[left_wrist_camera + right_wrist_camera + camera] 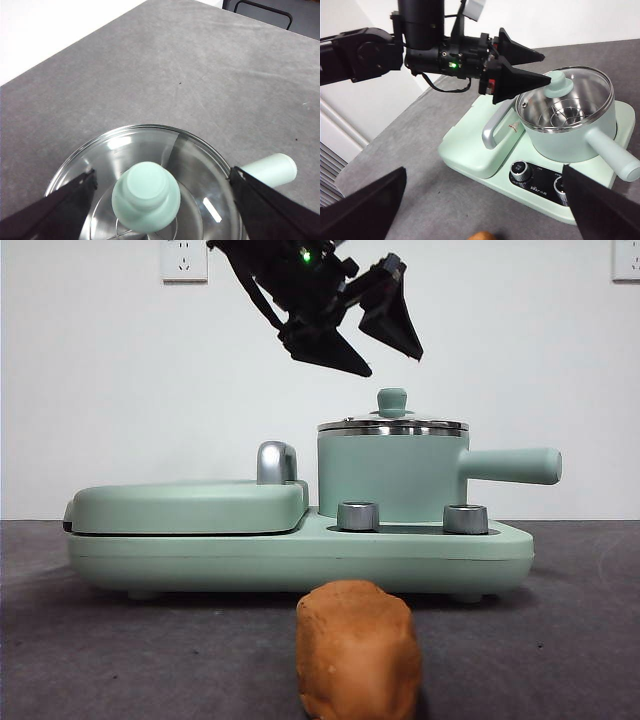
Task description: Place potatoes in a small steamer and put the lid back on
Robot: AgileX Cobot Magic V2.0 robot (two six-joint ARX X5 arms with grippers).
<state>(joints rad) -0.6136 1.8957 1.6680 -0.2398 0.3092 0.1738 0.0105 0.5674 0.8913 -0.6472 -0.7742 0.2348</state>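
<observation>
The potato (pixel 357 650), an orange-brown rough lump, lies on the grey table in front of the appliance; a sliver of it shows in the right wrist view (pixel 481 236). The small steamer (pixel 390 480) stands on the appliance's right side, its handle (pixel 510 466) pointing right. The glass lid (pixel 392 426) sits on the pot, closed, with its mint knob (pixel 146 196) up. My left gripper (pixel 392 363) hovers open just above the knob, one jaw on each side of it (pixel 162 171), not touching. My right gripper (pixel 484 170) is open and empty, high over the table in front of the appliance.
The flat mint griddle cover (pixel 190 505) with its chrome handle (pixel 277 462) is on the appliance's left side. Two chrome dials (pixel 358 516) sit on the base (pixel 150 555) in front of the pot. A white wall stands behind.
</observation>
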